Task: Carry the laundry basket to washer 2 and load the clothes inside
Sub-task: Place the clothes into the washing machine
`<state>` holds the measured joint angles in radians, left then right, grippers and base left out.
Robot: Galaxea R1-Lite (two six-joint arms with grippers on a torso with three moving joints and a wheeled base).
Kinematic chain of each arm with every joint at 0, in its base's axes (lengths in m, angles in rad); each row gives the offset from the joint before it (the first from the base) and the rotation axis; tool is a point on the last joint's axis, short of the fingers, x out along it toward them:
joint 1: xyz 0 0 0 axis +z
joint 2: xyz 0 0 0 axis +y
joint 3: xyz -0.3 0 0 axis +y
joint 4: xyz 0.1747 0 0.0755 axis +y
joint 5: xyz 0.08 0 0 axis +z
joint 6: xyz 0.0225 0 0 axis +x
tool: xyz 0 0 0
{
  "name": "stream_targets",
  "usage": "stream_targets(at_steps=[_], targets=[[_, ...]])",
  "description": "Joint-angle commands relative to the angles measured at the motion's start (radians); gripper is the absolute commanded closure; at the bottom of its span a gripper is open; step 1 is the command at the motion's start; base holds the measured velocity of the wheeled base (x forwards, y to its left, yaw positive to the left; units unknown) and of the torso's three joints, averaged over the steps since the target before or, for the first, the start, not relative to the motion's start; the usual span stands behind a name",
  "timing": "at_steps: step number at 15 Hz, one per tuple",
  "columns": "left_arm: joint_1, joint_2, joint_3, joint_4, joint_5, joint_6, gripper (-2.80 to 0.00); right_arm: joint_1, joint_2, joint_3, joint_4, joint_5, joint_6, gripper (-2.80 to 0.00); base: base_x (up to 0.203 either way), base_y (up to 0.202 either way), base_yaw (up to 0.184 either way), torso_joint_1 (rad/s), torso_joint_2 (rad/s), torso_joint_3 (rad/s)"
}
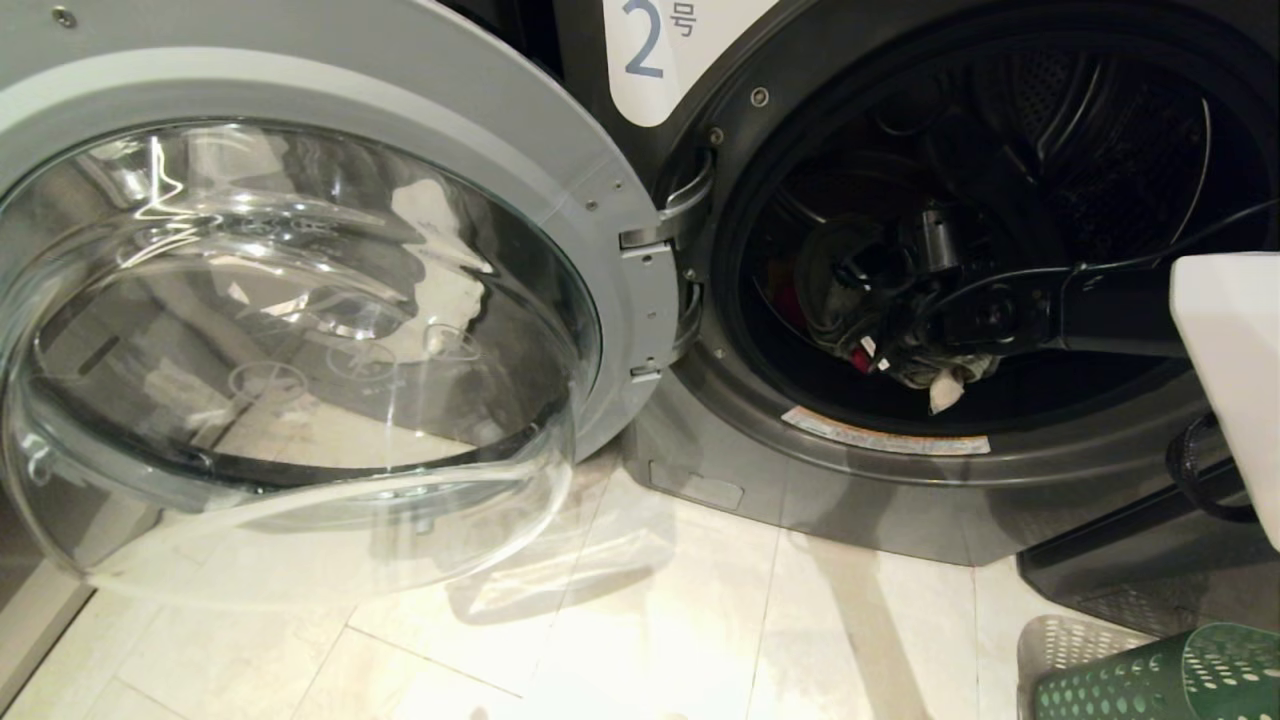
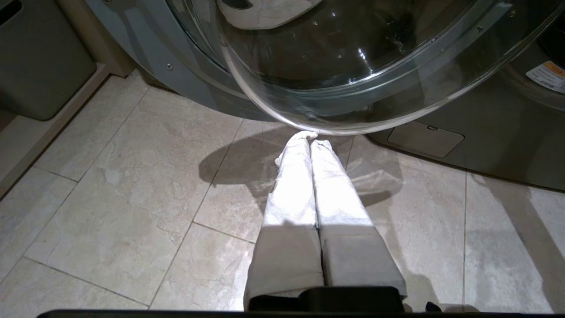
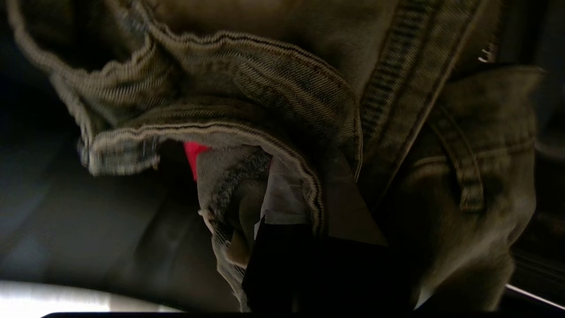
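Washer 2 (image 1: 650,50) stands with its round glass door (image 1: 300,330) swung wide open to the left. My right arm reaches into the dark drum, where my right gripper (image 1: 880,325) is shut on a grey denim-like garment (image 1: 925,370). Up close, a seam of that grey garment (image 3: 287,88) runs between the taped fingers (image 3: 284,198) of the right gripper (image 3: 304,194). A pink-red piece (image 3: 193,152) shows behind it. The green laundry basket (image 1: 1160,675) stands on the floor at the lower right. My left gripper (image 2: 309,140) hangs shut and empty over the tiles, just under the door's glass (image 2: 353,66).
The open door takes up the space left of the drum mouth. The washer's grey lower panel (image 2: 485,132) meets the pale tiled floor (image 1: 650,620). My arm's white cover (image 1: 1230,370) fills the right edge. A grey cabinet (image 2: 39,57) stands beyond the door.
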<state>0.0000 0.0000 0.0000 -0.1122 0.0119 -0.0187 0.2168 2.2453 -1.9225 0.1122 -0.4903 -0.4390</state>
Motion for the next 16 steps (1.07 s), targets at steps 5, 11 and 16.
stream_targets(at_steps=[5,11,16], targets=[[0.0,0.0,0.04,0.0,0.0,-0.001,0.0,-0.006,0.109,-0.046,-0.348,-0.017,0.216,0.0,0.0,0.0,0.0,0.0,0.0,0.0],[0.0,0.0,0.04,0.0,0.0,0.0,0.0,-0.005,0.133,-0.047,-0.621,-0.02,0.28,0.0,0.0,0.0,0.0,0.0,0.0,0.0],[0.0,0.0,0.04,0.0,0.0,0.0,0.0,-0.004,0.126,-0.047,-0.723,-0.052,0.276,-2.8,0.0,0.0,0.0,0.0,0.0,0.0]])
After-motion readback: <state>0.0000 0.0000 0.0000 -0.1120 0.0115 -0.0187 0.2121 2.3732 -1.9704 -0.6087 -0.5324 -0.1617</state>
